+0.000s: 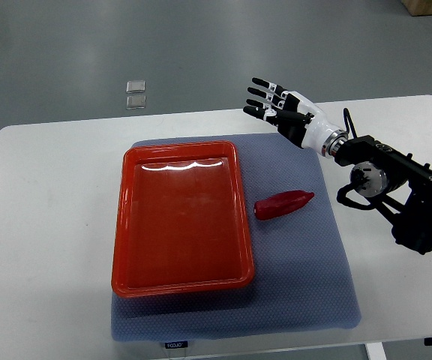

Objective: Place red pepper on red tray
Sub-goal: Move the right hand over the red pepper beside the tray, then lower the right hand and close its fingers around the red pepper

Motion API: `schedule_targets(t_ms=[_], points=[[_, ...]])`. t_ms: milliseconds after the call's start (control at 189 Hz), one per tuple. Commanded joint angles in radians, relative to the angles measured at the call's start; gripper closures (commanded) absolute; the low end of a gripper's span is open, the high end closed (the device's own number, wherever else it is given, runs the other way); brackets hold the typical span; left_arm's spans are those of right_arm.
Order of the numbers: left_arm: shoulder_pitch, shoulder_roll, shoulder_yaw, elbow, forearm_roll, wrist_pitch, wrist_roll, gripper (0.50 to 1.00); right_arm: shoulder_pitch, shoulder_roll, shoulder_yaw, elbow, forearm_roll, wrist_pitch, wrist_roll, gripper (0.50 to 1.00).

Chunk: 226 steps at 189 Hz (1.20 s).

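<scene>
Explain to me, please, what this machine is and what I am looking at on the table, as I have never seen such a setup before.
This is one picture, taken by a camera that looks steeply down from the robot's own side of the table. The robot is a humanoid with two arms, but only the right arm shows, coming in from the right edge. Its black and white robot hand hangs above the table's far side with fingers spread, holding nothing. The left arm is out of view.

On the white table lies a blue-grey mat. On the mat sits an empty red tray, and just to its right, on the mat and not in the tray, lies a red pepper. The job of placing the pepper on the tray is not yet done. Two small clear items lie on the floor beyond the table.
</scene>
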Motion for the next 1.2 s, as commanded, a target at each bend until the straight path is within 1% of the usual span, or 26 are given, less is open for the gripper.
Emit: schedule_targets(t_ms=[0, 90, 138, 217, 265, 334, 408, 509, 583, 594, 625, 636, 689, 822, 986, 1055, 1193], points=[[0.001, 0.000, 0.002, -0.007, 0.000, -0.003, 0.000, 0.500, 0.127, -0.104, -0.222, 0.038, -0.009, 0.027, -0.043, 0.587], [0.001, 0.000, 0.000, -0.013, 0.000, -0.001, 0.000, 0.500, 0.282, -0.190, -0.446, 0.089, -0.011, 0.067, -0.056, 0.587], [0.000, 0.000, 0.000, -0.015, 0.000, -0.001, 0.000, 0.500, 0.354, -0.219, -0.540, 0.113, -0.014, 0.092, -0.060, 0.587], [0.000, 0.000, 0.002, -0.015, 0.000, -0.001, 0.000, 0.500, 0.506, -0.257, -0.727, 0.189, -0.035, 0.130, -0.099, 0.587], [0.000, 0.000, 0.002, -0.015, 0.000, -0.001, 0.000, 0.500, 0.581, -0.274, -0.822, 0.230, -0.066, 0.136, -0.111, 0.587], [0.000, 0.000, 0.000, -0.015, 0.000, -0.001, 0.000, 0.500, 0.687, -0.302, -0.952, 0.324, -0.129, 0.135, -0.114, 0.587], [0.000, 0.000, 0.000, -0.016, 0.000, -0.001, 0.000, 0.500, 0.742, -0.326, -1.014, 0.411, -0.149, 0.128, -0.114, 0.587], [0.000, 0.000, 0.000, -0.018, 0.000, -0.001, 0.000, 0.500, 0.750, -0.352, -1.029, 0.469, -0.150, 0.107, -0.114, 0.589], [0.000, 0.000, 0.000, -0.018, 0.000, -0.001, 0.000, 0.500, 0.741, -0.342, -1.040, 0.463, -0.167, 0.043, -0.112, 0.589], [0.000, 0.000, 0.000, -0.018, 0.000, -0.001, 0.000, 0.500, 0.741, -0.342, -1.040, 0.463, -0.167, 0.042, -0.112, 0.589], [0.000, 0.000, 0.000, -0.018, 0.000, -0.001, 0.000, 0.500, 0.732, -0.336, -1.043, 0.460, -0.186, 0.010, -0.109, 0.591], [0.000, 0.000, 0.000, -0.018, 0.000, -0.001, 0.000, 0.500, 0.723, -0.329, -1.043, 0.459, -0.198, -0.011, -0.108, 0.591], [0.000, 0.000, 0.000, -0.018, 0.000, -0.003, 0.000, 0.500, 0.700, -0.319, -1.045, 0.457, -0.232, -0.051, -0.102, 0.591], [0.001, 0.000, -0.001, -0.016, 0.000, -0.001, 0.001, 0.500, 0.635, -0.312, -1.045, 0.448, -0.308, -0.114, -0.085, 0.593], [0.001, 0.000, -0.003, -0.007, 0.000, -0.001, 0.005, 0.500, 0.563, -0.311, -1.045, 0.442, -0.373, -0.148, -0.080, 0.593], [0.001, 0.000, -0.003, -0.007, 0.000, -0.001, 0.005, 0.500, 0.545, -0.305, -1.045, 0.431, -0.390, -0.174, -0.074, 0.595], [0.001, 0.000, -0.003, -0.004, 0.000, -0.001, 0.003, 0.500, 0.532, -0.300, -1.042, 0.422, -0.393, -0.183, -0.069, 0.601]])
